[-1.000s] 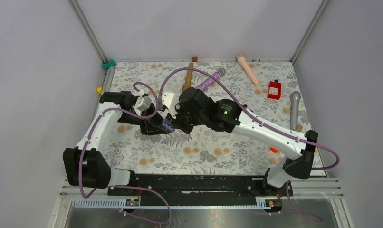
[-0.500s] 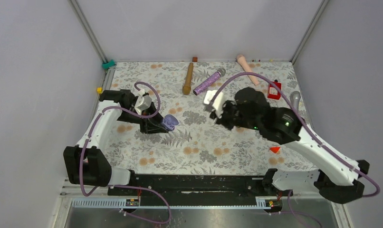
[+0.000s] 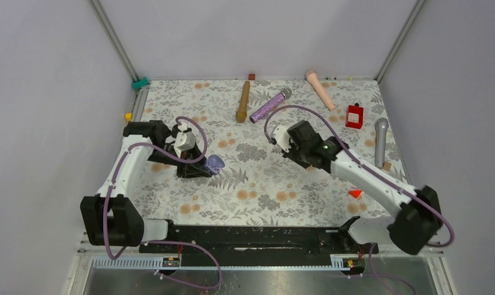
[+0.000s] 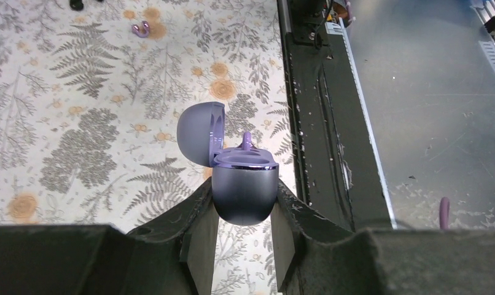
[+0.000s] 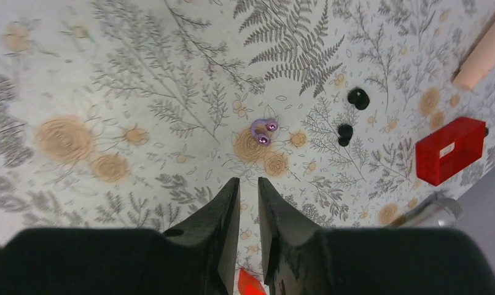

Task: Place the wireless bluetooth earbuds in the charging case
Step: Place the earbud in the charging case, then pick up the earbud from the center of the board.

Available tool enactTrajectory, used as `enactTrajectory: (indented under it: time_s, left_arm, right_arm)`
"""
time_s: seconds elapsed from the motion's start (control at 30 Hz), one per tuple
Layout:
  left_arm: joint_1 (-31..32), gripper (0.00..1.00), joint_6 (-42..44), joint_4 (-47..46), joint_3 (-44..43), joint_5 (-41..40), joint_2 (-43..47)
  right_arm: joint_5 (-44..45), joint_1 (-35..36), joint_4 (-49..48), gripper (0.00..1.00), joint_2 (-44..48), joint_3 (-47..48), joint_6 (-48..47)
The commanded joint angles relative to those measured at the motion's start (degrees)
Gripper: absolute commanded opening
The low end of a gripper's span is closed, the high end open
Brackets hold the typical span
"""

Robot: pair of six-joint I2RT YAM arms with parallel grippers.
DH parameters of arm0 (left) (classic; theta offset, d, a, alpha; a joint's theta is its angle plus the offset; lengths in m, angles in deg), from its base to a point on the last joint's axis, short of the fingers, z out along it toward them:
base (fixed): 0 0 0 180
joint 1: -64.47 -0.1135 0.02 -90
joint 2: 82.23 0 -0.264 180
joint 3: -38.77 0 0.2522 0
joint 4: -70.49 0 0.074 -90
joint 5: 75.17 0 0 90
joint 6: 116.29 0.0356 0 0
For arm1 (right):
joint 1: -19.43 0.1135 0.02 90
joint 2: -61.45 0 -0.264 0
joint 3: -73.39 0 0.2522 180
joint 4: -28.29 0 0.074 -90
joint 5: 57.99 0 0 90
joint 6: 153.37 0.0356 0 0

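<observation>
Earbuds are in two places. One lilac earbud (image 4: 247,140) sits in the charging case (image 4: 244,190), with its stem poking up above the rim. A loose lilac earbud (image 5: 263,131) lies on the flower-print bench (image 3: 263,184), and two black earbuds (image 5: 358,97) lie near it, apart from each other and from it.

The left jaws are clamped on the lower half of the charging case, one finger on each side. The case is upright and its rounded lid (image 4: 200,132) is swung open to one side. From above, the case is at the left-centre of the bench.

The right jaws point down at the bench with only a narrow gap between them and nothing in it. In the right wrist view the loose lilac earbud lies just beyond their tips, not touching them.

A red box (image 5: 449,149) stands beyond the black earbuds. A pink microphone (image 3: 319,89) and a glittery purple microphone (image 3: 269,105) lie near the far edge.
</observation>
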Motion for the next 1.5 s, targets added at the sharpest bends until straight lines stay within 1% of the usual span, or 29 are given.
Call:
enactTrajectory:
  time_s: [0.0,0.1,0.27,0.33,0.47,0.6,0.83,1.13,1.33,1.47]
  left_arm:
    - [-1.48,0.00,4.88,2.06,4.12,-0.09,5.70]
    - [-3.70,0.00,2.43,-0.41,5.78,0.83,8.04]
    - [-4.27,0.00,3.43,-0.07,6.47,1.71,7.86]
    - [-4.58,0.00,6.14,2.20,6.19,2.01,6.68]
    - [-4.72,0.00,6.38,2.63,6.05,2.44,5.80]
    - [-4.80,0.00,6.88,2.56,6.42,2.77,6.32]
    - [-4.81,0.00,7.30,2.58,6.75,2.79,6.53]
    - [-4.98,0.00,7.79,2.61,7.00,2.89,6.45]
    - [-4.99,0.00,7.92,2.57,7.09,2.88,6.46]
    - [-5.06,0.00,7.97,2.56,7.09,2.93,6.27]
  right_arm:
    - [10.27,-1.04,-4.76,0.25,-9.92,2.44,2.52]
    - [13.21,-1.05,-5.78,0.25,-14.93,2.06,3.20]
    - [17.49,-2.30,-9.35,0.25,-19.22,0.90,3.67]
    - [20.31,-3.19,-11.44,0.25,-20.62,0.80,4.21]
    - [25.08,-5.41,-14.58,0.25,-23.80,1.19,4.89]
    - [26.34,-7.11,-14.78,0.24,-26.92,2.03,5.78]
    - [21.94,-8.17,-10.28,0.23,-29.86,2.68,6.64]
    - [11.99,-8.22,-4.60,0.21,-30.25,3.73,7.42]
    - [9.17,-8.26,-2.52,0.20,-31.33,4.74,8.09]
    - [5.15,-8.27,-0.65,0.19,-31.30,5.75,8.83]
